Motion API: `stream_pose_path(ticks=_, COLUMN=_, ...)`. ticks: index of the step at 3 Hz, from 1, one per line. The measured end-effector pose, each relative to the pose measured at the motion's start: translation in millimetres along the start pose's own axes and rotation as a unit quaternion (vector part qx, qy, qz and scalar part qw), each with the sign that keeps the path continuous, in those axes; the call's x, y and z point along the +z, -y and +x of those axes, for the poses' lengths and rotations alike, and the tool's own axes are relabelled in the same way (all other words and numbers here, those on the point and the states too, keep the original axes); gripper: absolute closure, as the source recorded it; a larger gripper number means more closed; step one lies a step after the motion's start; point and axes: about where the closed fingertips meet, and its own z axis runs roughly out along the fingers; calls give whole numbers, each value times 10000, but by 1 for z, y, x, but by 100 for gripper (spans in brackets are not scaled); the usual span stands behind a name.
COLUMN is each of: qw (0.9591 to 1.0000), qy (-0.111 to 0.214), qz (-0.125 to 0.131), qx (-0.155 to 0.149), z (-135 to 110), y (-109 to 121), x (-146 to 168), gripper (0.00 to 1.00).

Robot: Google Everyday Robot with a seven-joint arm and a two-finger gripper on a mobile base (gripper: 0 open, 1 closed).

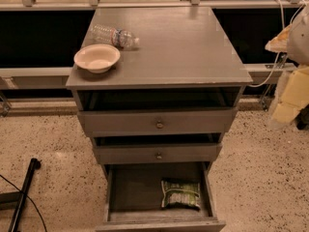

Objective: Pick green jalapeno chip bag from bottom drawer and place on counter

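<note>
The green jalapeno chip bag (181,194) lies flat at the right front of the open bottom drawer (135,190), whose inside is otherwise bare. The grey counter (183,47) is the top of the cabinet. My gripper (288,98) shows as a pale yellowish, blurred shape at the right edge of the view. It is higher than the counter top, to the right of the cabinet and well apart from the bag. It holds nothing that I can see.
A cream bowl (96,58) and a clear plastic water bottle (113,35) lying on its side sit at the counter's left. The two upper drawers, with brass knobs (159,124), are partly pulled out. A black pole (21,192) lies on the floor at left. A railing and a cable run behind.
</note>
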Motion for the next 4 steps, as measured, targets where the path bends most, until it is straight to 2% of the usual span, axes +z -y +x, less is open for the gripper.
stream_pose_path(ticks=1, qw=10000, qy=64, qz=-7, qx=-27, z=-1, y=-1, x=2, gripper=0)
stream_pose_path(ticks=2, qw=9970, qy=731, qz=-242, qx=-71, z=-7, y=-10, x=37, gripper=0)
stream_pose_path(ticks=3, qw=9842, qy=1638, qz=-675, qx=78, z=-5, y=-39, x=112, gripper=0)
stream_pose_path(ticks=4, qw=9568, qy=2679, qz=-1056, qx=392, z=-5, y=-77, x=190, gripper=0)
